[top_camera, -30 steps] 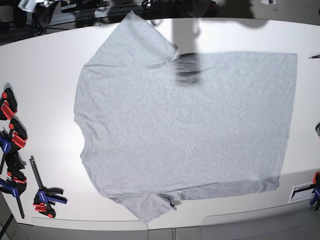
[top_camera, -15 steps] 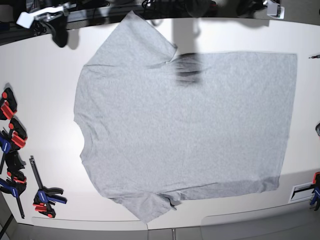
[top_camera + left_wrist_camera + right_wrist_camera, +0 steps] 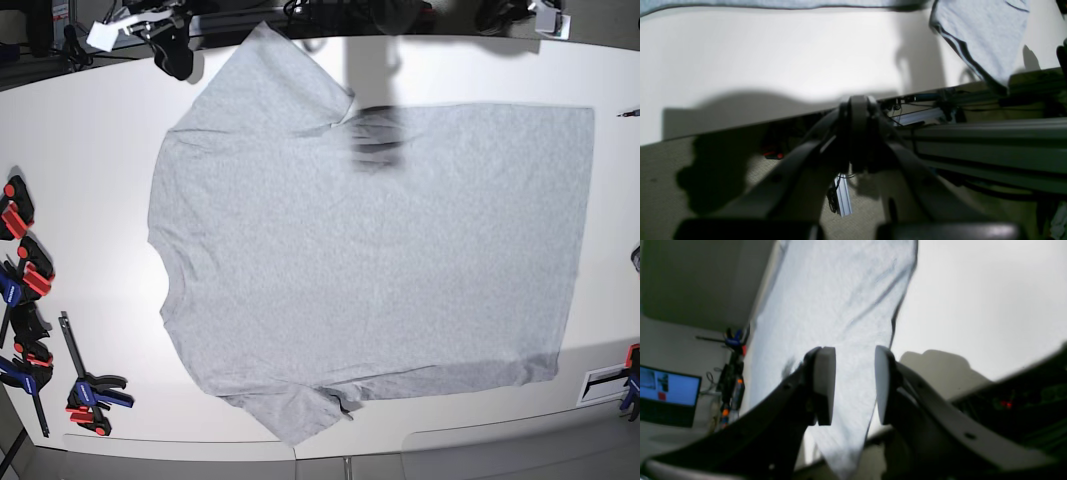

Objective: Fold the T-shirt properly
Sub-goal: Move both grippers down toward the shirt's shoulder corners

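As my right gripper (image 3: pixel 851 386) swings in from the table's corner, jaws parting, toward the flat T-shirt (image 3: pixel 370 260), my left gripper (image 3: pixel 857 110) stays shut.

No legible text, labels, brands, numbers or signs in any view. T-shirt (image 3: pixel 370 260) lying with plain grey side up: no lettering visible. Monitor (image 3: pixel 668 395) at 9 o'clock in the right wrist view: blue screen with small pale and red patches, too blurred to read. White tag (image 3: pixel 606 382) at 4 o'clock on the bench (image 3: pixel 90 140) in the base view: markings too small to read.
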Robot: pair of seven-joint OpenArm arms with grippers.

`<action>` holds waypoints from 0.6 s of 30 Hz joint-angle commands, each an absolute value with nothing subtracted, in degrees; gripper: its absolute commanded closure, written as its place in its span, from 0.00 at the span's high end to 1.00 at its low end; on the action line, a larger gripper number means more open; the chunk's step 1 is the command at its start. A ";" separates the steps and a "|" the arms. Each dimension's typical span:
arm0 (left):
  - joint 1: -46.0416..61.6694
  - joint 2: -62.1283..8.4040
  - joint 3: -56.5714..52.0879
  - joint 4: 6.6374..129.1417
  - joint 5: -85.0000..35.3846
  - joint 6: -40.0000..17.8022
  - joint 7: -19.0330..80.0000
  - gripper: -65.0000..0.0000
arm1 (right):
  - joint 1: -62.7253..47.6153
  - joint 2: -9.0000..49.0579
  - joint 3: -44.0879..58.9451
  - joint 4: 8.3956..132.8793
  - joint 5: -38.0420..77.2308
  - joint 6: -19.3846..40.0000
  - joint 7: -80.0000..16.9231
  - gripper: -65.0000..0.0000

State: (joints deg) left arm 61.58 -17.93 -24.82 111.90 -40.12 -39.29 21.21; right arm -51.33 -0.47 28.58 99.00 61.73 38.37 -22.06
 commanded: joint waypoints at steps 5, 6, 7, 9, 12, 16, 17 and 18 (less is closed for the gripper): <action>62.54 -18.28 -25.12 112.71 -41.01 -40.00 20.16 0.00 | -50.33 -0.34 27.66 99.88 63.22 36.36 -22.74 0.51; 62.52 -18.28 -25.12 112.71 -41.01 -40.00 20.14 0.00 | -49.76 -0.34 27.24 99.88 63.20 34.74 -22.35 0.58; 62.52 -18.28 -25.12 112.71 -41.01 -40.00 20.14 0.00 | -49.21 -0.32 26.81 99.88 63.20 32.97 -21.87 0.61; 62.48 -18.28 -25.12 112.71 -41.01 -40.00 20.14 0.05 | -48.12 -0.34 25.65 99.88 63.07 29.04 -22.00 0.61; 62.15 -18.28 -25.12 112.71 -41.01 -40.00 20.14 0.11 | -47.31 -0.36 22.85 99.88 61.30 23.46 -21.96 0.61; 61.69 -18.26 -25.12 112.68 -41.01 -40.00 20.16 0.14 | -47.31 -0.47 18.48 99.83 60.12 21.61 -21.87 0.61; 61.65 -18.26 -25.12 112.68 -41.01 -40.00 20.16 0.14 | -47.29 -0.49 17.47 99.83 60.12 21.58 -21.87 0.61; 61.60 -18.26 -25.12 112.71 -41.01 -40.00 20.18 0.14 | -47.29 -0.49 16.34 99.83 60.05 21.58 -21.87 0.61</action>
